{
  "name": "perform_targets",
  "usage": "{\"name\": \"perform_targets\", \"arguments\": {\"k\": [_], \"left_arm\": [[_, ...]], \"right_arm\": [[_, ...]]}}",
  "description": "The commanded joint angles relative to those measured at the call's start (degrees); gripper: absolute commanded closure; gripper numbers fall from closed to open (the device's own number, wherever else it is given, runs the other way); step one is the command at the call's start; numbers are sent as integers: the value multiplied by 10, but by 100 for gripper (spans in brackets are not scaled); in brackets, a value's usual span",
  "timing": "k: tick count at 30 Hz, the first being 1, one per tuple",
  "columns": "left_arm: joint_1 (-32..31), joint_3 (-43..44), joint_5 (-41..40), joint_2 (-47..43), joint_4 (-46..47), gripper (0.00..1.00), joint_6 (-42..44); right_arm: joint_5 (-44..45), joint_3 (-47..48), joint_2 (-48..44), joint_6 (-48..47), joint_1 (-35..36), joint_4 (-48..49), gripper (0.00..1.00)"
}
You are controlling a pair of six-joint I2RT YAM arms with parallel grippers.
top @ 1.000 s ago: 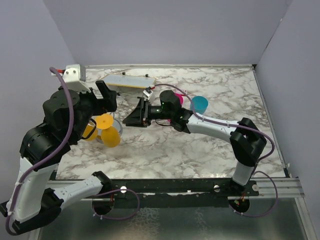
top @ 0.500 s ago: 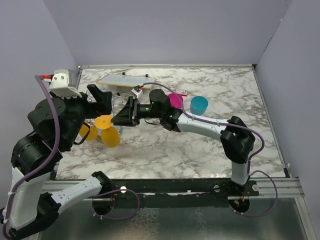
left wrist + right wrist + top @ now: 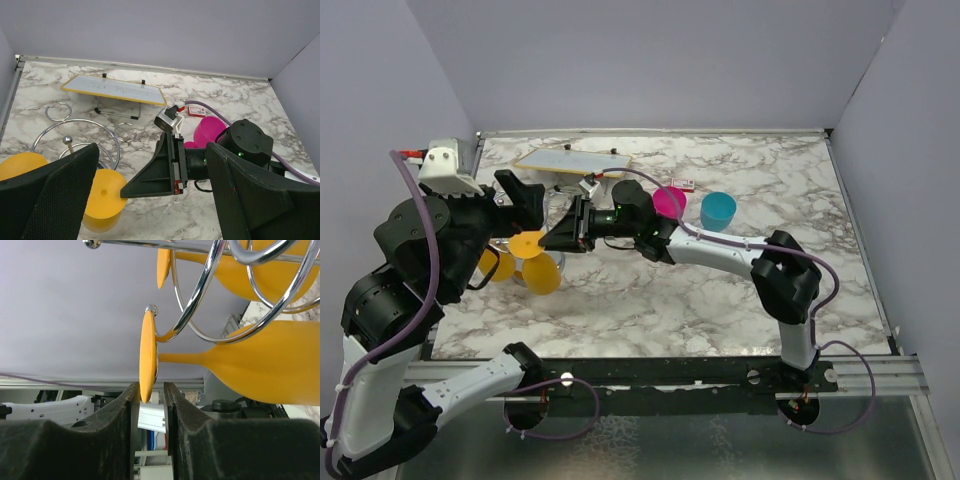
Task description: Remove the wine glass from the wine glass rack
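Note:
The chrome wine glass rack [image 3: 80, 134] stands at the left; its wire arms also fill the right wrist view [image 3: 200, 300]. Yellow wine glasses hang on it upside down. The nearest wine glass [image 3: 542, 273] has its round foot [image 3: 102, 192] facing my right gripper [image 3: 550, 242]. In the right wrist view the jaws of that gripper [image 3: 149, 390] stand narrowly apart around the foot's rim [image 3: 147, 355]. One finger touches the rim and a small gap shows at the other. My left gripper [image 3: 155, 200] is wide open and empty, above the rack [image 3: 525, 200].
A second yellow glass [image 3: 492, 264] hangs on the rack's left side. A flat white board with a yellow edge [image 3: 572, 161] lies at the back. A magenta cup [image 3: 670, 200] and a blue cup [image 3: 718, 210] stand behind the right arm. The left wall is close to the rack.
My right gripper has moved left until its fingertips reach the yellow glass's foot. My left arm shifted back and left a second ago, then held still.

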Motion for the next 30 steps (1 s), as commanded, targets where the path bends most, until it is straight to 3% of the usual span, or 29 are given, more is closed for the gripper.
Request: {"name": "perform_targets", "arguments": {"k": [1, 30], "left_arm": [[-2, 5, 12, -9, 17, 10, 8], [-1, -21, 12, -18, 27, 10, 7]], "right_arm": [[8, 29, 23, 8, 5, 22, 75], [-19, 26, -2, 24, 7, 37, 99]]}}
